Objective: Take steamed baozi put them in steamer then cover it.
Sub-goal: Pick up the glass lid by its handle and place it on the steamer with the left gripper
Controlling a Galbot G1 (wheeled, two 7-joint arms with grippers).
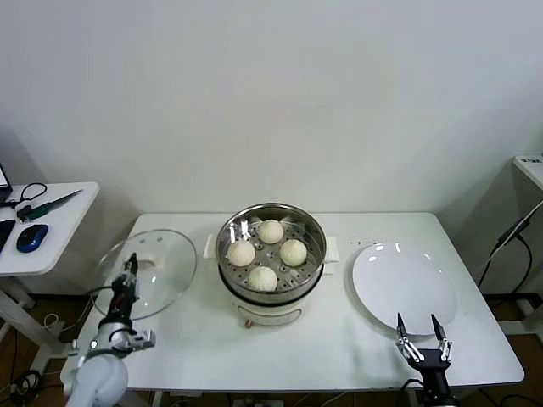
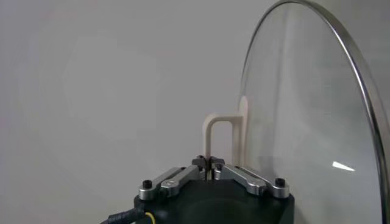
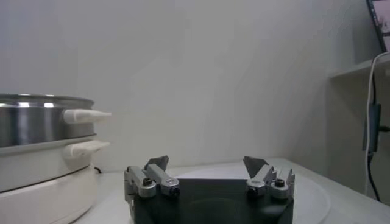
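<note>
Four cream-white baozi sit on the perforated tray inside the steel steamer at the table's middle. My left gripper is shut on the whitish handle of the clear glass cover, holding it tilted over the table's left side, beside the steamer. The cover's glass and metal rim fill the right part of the left wrist view. My right gripper is open and empty at the front right, just in front of the white plate. The steamer's side shows in the right wrist view.
An empty flat white plate lies right of the steamer. A side table with a blue mouse and cables stands at the far left. Another surface edge and a hanging cable are at the far right.
</note>
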